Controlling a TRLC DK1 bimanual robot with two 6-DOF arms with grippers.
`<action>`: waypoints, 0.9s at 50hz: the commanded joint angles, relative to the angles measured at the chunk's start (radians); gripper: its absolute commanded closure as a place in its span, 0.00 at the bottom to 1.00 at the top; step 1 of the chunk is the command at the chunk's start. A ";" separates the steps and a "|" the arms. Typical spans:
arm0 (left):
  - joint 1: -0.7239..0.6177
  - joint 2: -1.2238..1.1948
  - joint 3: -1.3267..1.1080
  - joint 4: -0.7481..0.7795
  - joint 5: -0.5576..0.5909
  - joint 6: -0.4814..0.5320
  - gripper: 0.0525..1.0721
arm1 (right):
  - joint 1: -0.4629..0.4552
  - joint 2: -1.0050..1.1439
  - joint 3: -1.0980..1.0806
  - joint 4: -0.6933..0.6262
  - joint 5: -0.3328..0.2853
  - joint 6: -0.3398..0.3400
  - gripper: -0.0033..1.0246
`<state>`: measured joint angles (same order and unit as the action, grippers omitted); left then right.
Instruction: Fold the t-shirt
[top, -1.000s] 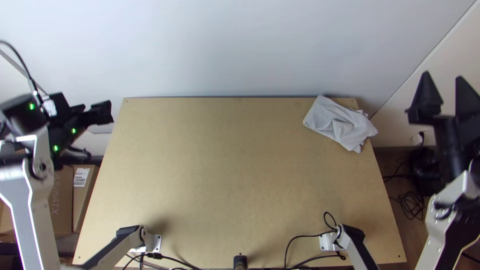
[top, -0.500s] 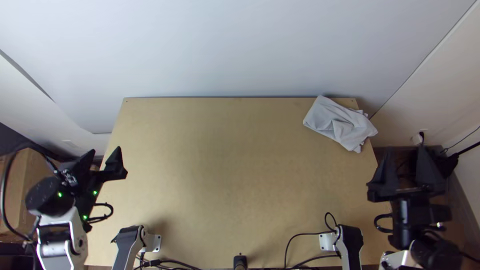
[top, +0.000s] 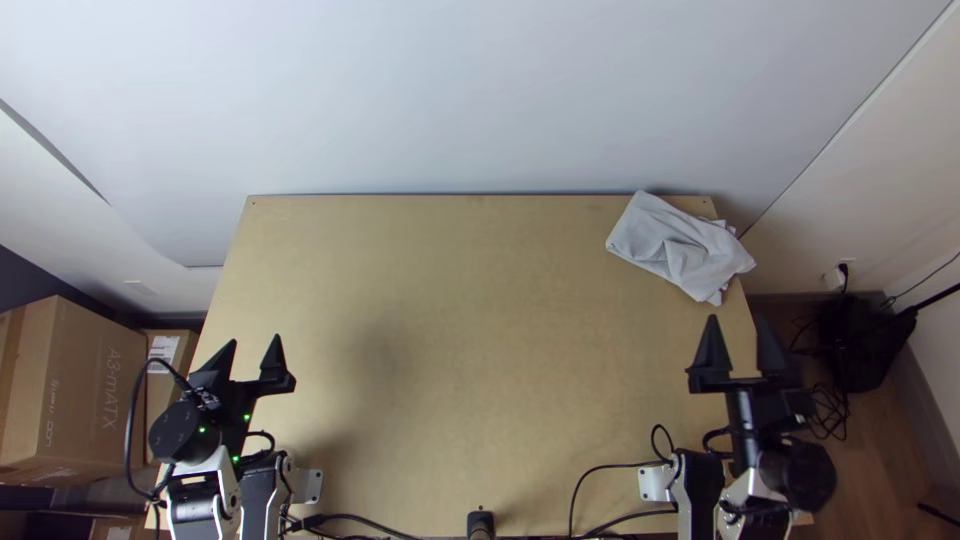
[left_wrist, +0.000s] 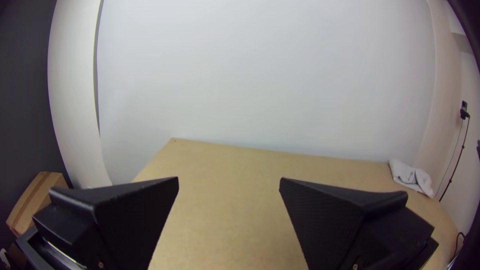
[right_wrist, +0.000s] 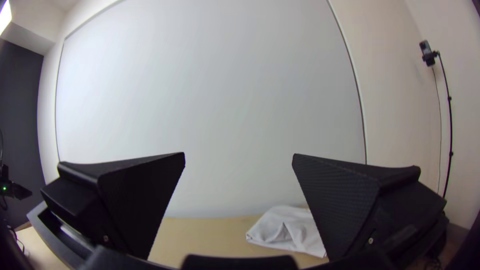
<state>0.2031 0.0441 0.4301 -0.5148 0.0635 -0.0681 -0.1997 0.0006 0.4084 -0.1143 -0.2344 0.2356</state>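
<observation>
Top view: bunched t-shirt (top: 680, 245) crosses the table's right edge (top: 744, 310).

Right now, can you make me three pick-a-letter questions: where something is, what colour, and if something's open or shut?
1. Where's the t-shirt?
A) Table's middle
B) Near the table's far right corner
C) Near left corner

2. What colour are the right gripper's fingers?
A) Black
B) Red
C) Yellow

3. How is the left gripper?
A) Shut
B) Holding the t-shirt
C) Open and holding nothing

1 B: the top view shows it there.
2 A: the right wrist view shows black fingers.
3 C: its fingers stand apart, nothing between them.
</observation>
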 joint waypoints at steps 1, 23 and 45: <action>0.001 -0.038 -0.093 0.048 -0.004 0.004 0.05 | -0.004 -0.010 -0.111 -0.005 0.010 0.021 0.04; -0.018 -0.044 -0.338 0.430 -0.005 0.093 0.05 | 0.002 -0.010 -0.388 0.234 0.026 -0.041 0.04; -0.008 -0.044 -0.427 0.515 -0.010 0.137 0.05 | 0.000 -0.007 -0.404 0.142 0.102 -0.051 0.04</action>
<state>0.1890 0.0036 0.0429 0.0265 0.0559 0.0643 -0.1967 -0.0013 0.0120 0.0368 -0.1486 0.2001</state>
